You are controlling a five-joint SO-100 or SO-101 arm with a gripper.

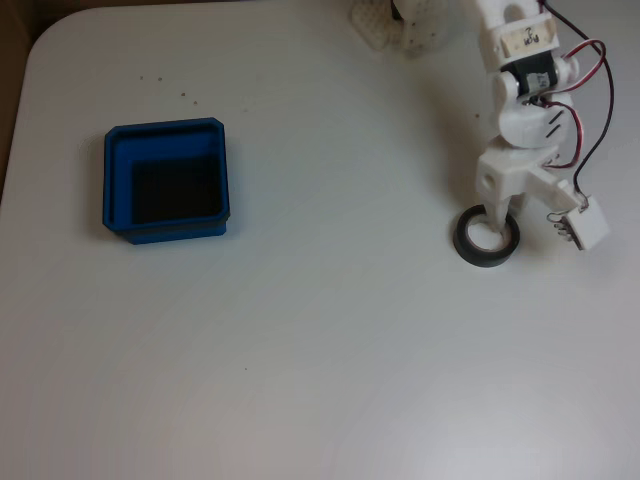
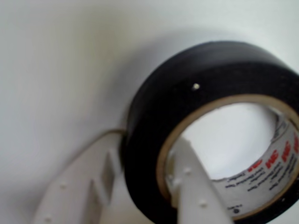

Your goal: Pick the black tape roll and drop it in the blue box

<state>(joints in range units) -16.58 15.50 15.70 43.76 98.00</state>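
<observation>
Our tool [image 2: 149, 186] straddles the tape's [image 2: 187, 107] wall, one finger inside; we squeeze firmly, lift straight, then head toward the box [image 1: 167, 135] at nine o'clock.

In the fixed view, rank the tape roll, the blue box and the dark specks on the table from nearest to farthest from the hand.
1. Black tape roll: at the hand itself, one finger inside its ring, at the right.
2. Dark specks: upper left, above the box.
3. Blue box: far left, about as far as the specks; too close to call.
</observation>
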